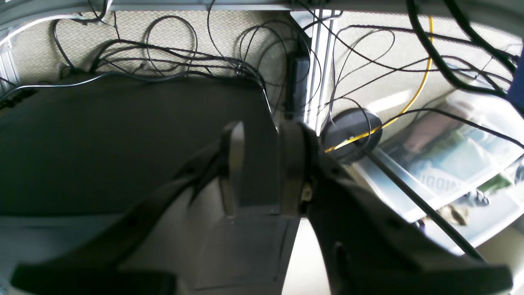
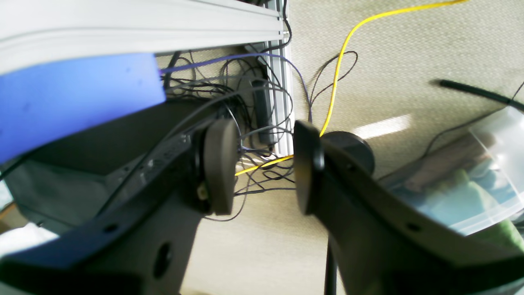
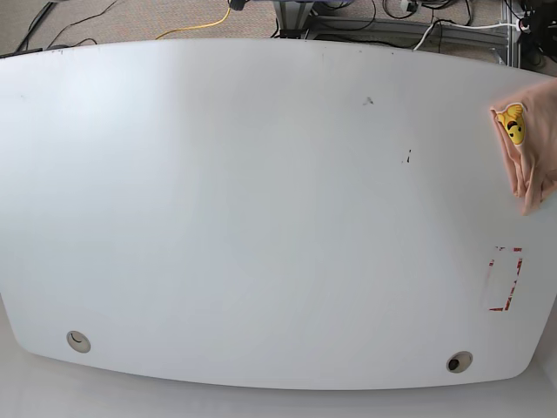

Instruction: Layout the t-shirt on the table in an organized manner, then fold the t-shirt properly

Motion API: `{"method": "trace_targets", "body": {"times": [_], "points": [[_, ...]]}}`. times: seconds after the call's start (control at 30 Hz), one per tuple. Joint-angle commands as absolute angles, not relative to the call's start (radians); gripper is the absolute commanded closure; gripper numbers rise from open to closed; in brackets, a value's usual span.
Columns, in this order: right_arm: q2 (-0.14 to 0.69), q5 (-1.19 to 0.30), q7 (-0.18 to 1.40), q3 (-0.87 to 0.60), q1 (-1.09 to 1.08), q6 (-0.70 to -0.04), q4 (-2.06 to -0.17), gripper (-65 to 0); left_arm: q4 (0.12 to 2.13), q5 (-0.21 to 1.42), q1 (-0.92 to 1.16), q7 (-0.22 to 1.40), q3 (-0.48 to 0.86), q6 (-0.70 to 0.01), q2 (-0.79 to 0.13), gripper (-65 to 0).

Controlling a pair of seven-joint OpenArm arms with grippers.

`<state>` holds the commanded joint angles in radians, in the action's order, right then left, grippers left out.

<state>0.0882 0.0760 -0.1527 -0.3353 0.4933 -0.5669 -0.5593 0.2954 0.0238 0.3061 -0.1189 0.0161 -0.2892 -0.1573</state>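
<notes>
Although the large glossy white table [image 3: 261,209] fills the base view, you will find almost none of the task carried out on it: nothing is spread or folded there. The peach-tan soft fabric t-shirt [image 3: 533,157] with its small yellow smiley print lies bunched at the table's right edge, and the frame cuts most of it off, so you cannot judge its orientation or how much hangs over the side. Judge the task as barely begun; layout and every fold remain.

Neither arm appears in the base view. Both wrist cameras look past the table to carpet, tangled black cables [image 1: 172,49] and a clear plastic bin [image 1: 450,172]. The left gripper [image 1: 262,168] has its jaws narrowly apart and holds nothing. The right gripper [image 2: 266,164] has its jaws somewhat wider, also empty. The small red-outlined rectangle mark [image 3: 503,279] sits bare below the shirt.
</notes>
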Motion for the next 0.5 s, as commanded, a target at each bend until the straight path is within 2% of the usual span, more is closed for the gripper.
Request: {"method": "trace_targets", "body": {"times": [0.2, 0.37, 0.5], "points": [[0.088, 0.077, -0.151, -0.334, 0.417, -0.524, -0.45, -21.6, 0.239, 0.024, 0.234, -0.064, 0.015, -0.288, -0.159, -13.2], [0.088, 0.091, -0.15, -0.332, 0.377, -0.515, -0.4, -21.6, 0.237, 0.022, 0.209, -0.036, 0.015, -0.286, -0.159, -13.6], [0.084, 0.179, -0.15, -0.321, 0.348, -0.458, -0.372, -21.6, 0.237, -0.015, 0.186, -0.028, 0.015, -0.268, -0.154, -18.1]]}}
